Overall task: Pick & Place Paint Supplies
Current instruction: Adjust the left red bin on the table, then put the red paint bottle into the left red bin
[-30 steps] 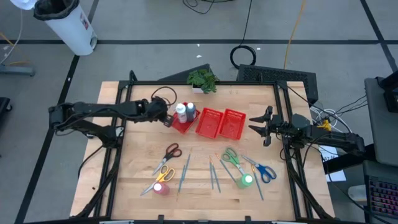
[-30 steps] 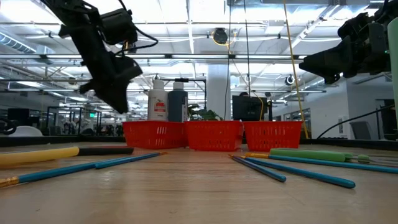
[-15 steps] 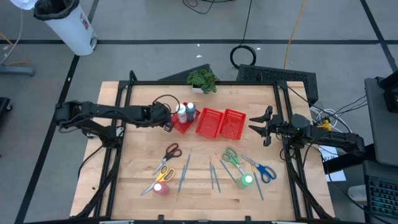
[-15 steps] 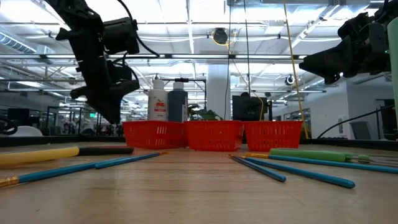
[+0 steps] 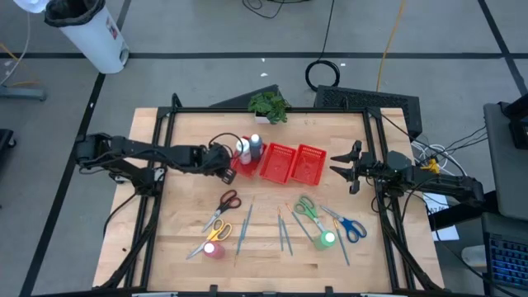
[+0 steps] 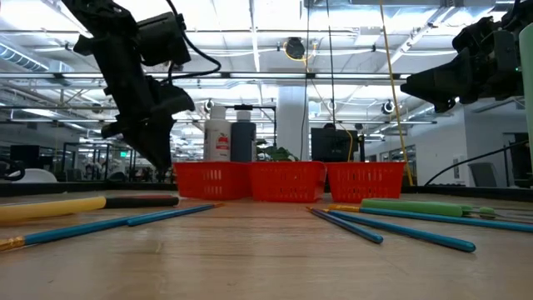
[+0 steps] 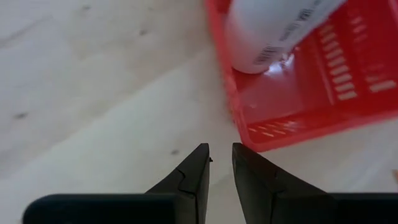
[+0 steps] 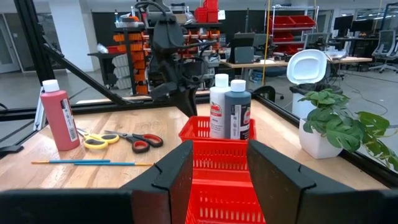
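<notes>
2 bottles (image 5: pixel 249 148) in left tray (image 5: pixel 243 164), centre frame; left pincer (image 5: pixel 224 163) nearly closed, empty; right pincer (image 5: pixel 341 163) part-open, empty; scissors, brushes, 2 bottles left on tabletop (image 5: pixel 264 247)

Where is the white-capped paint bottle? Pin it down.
In the high view, the white-capped paint bottle stands in the leftmost red tray, beside the dark bottle, just right of the left gripper.
</notes>
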Robot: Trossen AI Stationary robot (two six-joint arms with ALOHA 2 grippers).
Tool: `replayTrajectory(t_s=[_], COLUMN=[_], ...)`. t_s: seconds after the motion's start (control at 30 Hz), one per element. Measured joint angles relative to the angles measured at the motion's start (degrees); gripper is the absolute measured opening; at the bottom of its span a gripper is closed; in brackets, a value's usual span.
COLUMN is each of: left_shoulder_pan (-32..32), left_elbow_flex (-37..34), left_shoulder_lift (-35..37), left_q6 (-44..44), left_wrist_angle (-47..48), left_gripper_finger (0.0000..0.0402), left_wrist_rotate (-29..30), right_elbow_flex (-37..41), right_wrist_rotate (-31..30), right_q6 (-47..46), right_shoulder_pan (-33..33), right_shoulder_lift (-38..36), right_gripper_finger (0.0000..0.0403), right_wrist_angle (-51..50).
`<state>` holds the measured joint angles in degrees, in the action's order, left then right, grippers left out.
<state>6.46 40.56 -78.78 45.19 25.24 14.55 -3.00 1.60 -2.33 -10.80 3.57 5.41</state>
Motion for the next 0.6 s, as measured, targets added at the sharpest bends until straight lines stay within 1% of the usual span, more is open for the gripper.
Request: replayTrajectory(t_s=[0.13, 0.43, 0.6], left_shoulder_pan=[-1.7, -5.4, -6.8], left_elbow_flex=[0.0, 0.0, 0.0], left_shoulder_lift=[0.0, 0.0, 0.0], left_q6=[0.4, 0.5, -1.2], left_wrist_angle=[-1.7, -6.5, -8.5], left_gripper_finger=[0.0076, 0.0076, 0.0076], left_wrist_rotate=[-1.2, -1.2, -1.2], right_elbow_flex=[0.0, 0.0, 0.0], right_wrist_rotate=[0.0, 0.0, 0.0], right_q6=[0.0, 0.0, 0.0], right_shoulder_pan=[0.0, 0.0, 0.0], right_shoulder_lift=[0.0, 0.0, 0.0], right_gripper_finger=[0.0142, 0.0142, 0.0142], right_wrist_angle=[0.0, 0.0, 0.0])
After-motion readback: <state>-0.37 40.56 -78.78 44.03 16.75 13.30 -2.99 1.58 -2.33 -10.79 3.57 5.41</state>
